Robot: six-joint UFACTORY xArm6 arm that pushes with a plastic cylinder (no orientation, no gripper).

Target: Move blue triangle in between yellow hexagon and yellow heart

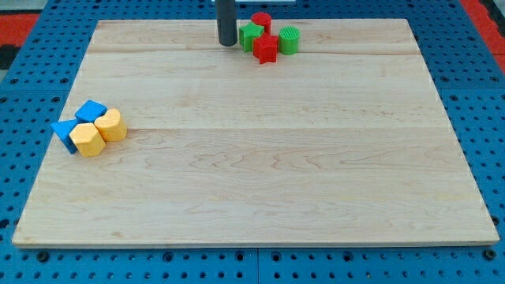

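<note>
The blue triangle (62, 132) lies at the view's left edge of the wooden board (260, 158), touching the left side of the yellow hexagon (87, 140). The yellow heart (111, 125) sits just right of the hexagon, touching it. A blue cube-like block (91, 111) sits above them, touching the group. My tip (227, 43) is at the view's top centre, far from the blue triangle and just left of the green and red cluster.
At the view's top, right of my tip, a green star-like block (250, 35), a red cylinder (261, 21), a red star-like block (266, 49) and a green cylinder (289, 40) cluster together. A blue pegboard (31, 87) surrounds the board.
</note>
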